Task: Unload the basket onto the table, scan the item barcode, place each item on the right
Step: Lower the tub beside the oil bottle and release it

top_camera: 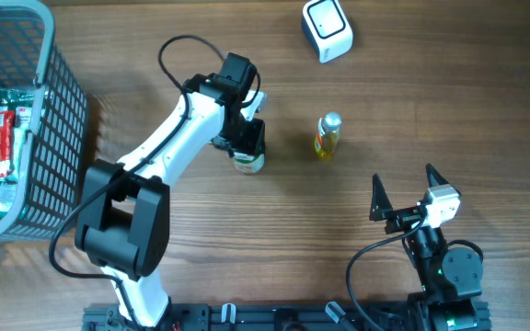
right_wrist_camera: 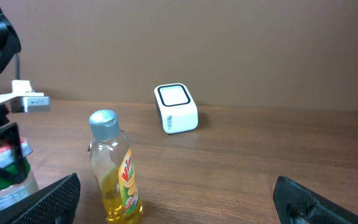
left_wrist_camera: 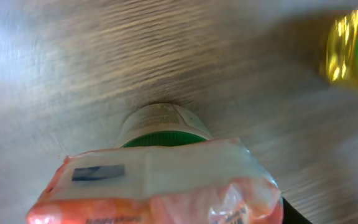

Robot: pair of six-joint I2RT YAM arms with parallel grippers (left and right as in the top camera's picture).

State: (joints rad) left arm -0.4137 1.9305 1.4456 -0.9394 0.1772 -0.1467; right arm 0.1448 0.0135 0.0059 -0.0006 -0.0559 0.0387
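- Overhead: the left gripper (top_camera: 247, 145) stands over the green-lidded jar (top_camera: 249, 164) in the middle of the wooden desk (top_camera: 357, 230). It is well apart from the white scanner (top_camera: 327, 29). The right gripper (top_camera: 403, 176) has its jaws released and empty.
- Left wrist: a glossy, crinkled plastic packet (left_wrist_camera: 160, 180) fills the foreground, in front of the round lid of the jar. The jaws are clenched on it. Such thin, slippery film could slide out, or fold over the barcode.
- Right wrist: the smooth yellow bottle (right_wrist_camera: 112, 168) stands near the jar. A wide swing toward the boxy scanner could topple it.
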